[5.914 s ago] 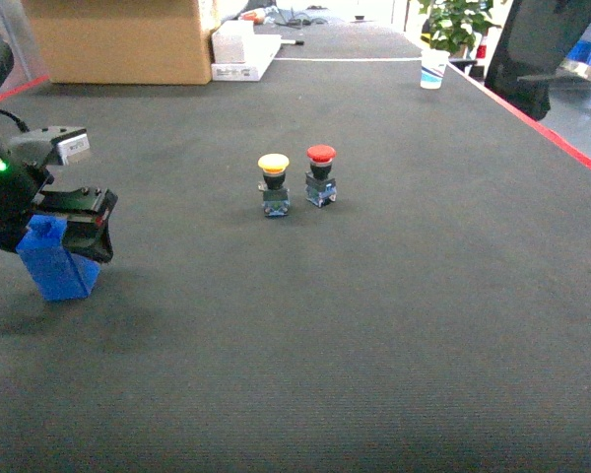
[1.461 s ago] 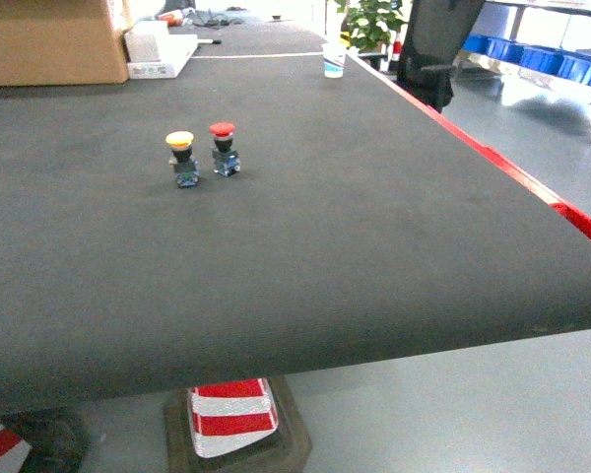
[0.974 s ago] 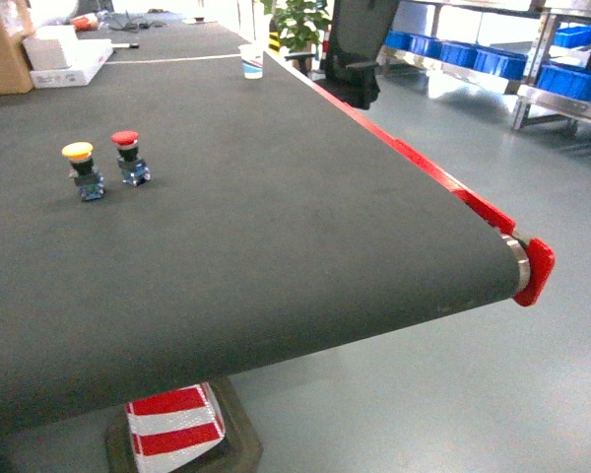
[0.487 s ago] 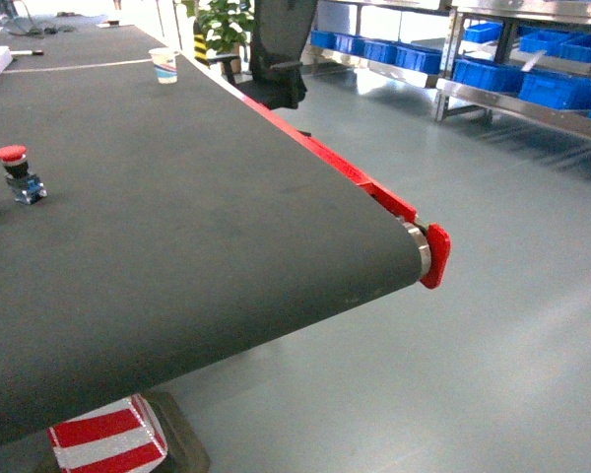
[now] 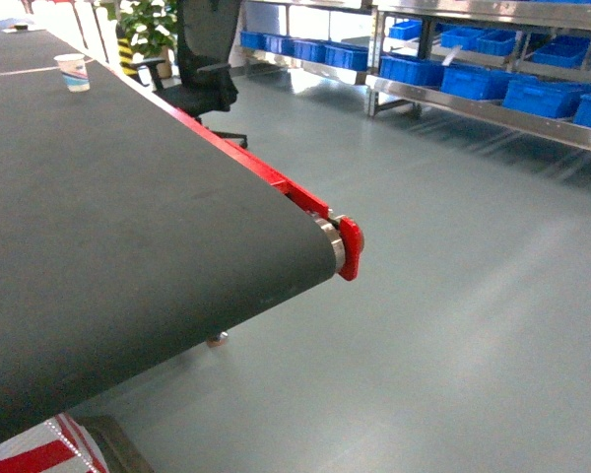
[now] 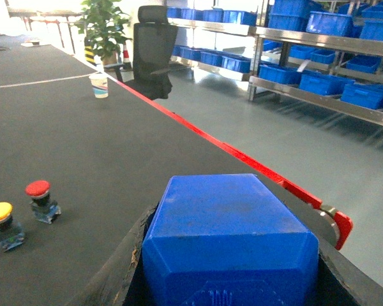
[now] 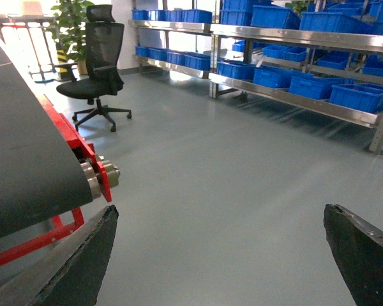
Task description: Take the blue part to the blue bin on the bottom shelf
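The blue part (image 6: 230, 245) filled the bottom of the left wrist view, seated between the dark fingers (image 6: 124, 271) of the left gripper (image 6: 226, 268), which was closed against its sides and held it above the black table (image 6: 83, 146). Beyond it on the table stood a red-capped button (image 6: 39, 199) and, just beside it, a yellow-capped button (image 6: 2, 224), with a paper cup (image 6: 99, 85) farther back near the red edge. The right gripper (image 7: 220, 252) was spread wide with nothing between its fingers (image 7: 360, 248), hanging over grey floor (image 7: 230, 172) beside the table's end roller (image 7: 96, 178). Across the floor ran a steel rack, its bottom shelf (image 7: 293, 95) carrying a row of blue bins (image 7: 357, 97). A black office chair (image 7: 96, 64) stood near the table, with a potted plant (image 6: 104, 25) behind.
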Controlling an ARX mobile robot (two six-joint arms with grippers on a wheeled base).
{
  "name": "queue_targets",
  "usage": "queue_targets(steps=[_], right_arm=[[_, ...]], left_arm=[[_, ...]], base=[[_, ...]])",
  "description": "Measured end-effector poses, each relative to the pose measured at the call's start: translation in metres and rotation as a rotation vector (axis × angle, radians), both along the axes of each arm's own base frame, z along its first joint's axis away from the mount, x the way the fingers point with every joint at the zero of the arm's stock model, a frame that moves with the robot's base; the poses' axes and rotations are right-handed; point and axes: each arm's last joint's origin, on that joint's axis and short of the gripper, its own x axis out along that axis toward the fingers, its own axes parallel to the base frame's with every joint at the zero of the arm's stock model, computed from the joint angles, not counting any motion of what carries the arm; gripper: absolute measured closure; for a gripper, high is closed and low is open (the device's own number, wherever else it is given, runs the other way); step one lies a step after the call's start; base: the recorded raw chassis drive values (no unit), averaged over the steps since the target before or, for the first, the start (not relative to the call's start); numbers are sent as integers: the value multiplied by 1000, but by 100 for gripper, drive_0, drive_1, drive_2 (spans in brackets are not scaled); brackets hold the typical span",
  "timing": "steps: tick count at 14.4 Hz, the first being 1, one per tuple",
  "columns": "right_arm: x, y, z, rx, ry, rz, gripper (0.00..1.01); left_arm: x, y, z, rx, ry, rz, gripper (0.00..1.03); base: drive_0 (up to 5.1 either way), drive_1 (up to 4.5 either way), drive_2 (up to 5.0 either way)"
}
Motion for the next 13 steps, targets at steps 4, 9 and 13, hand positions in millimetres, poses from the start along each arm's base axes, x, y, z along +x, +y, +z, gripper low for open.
queue_targets(steps=[4, 9, 13], right_arm=[[0, 0, 0, 0, 0, 0, 3], [0, 0, 0, 0, 0, 0, 3], [0, 0, 0, 0, 0, 0, 3]], left_arm=[[0, 0, 0, 0, 0, 0, 59], [0, 0, 0, 0, 0, 0, 59], [0, 0, 0, 0, 0, 0, 59]], base=[[-155, -155, -155], [-157, -157, -157], [-154, -154, -154]])
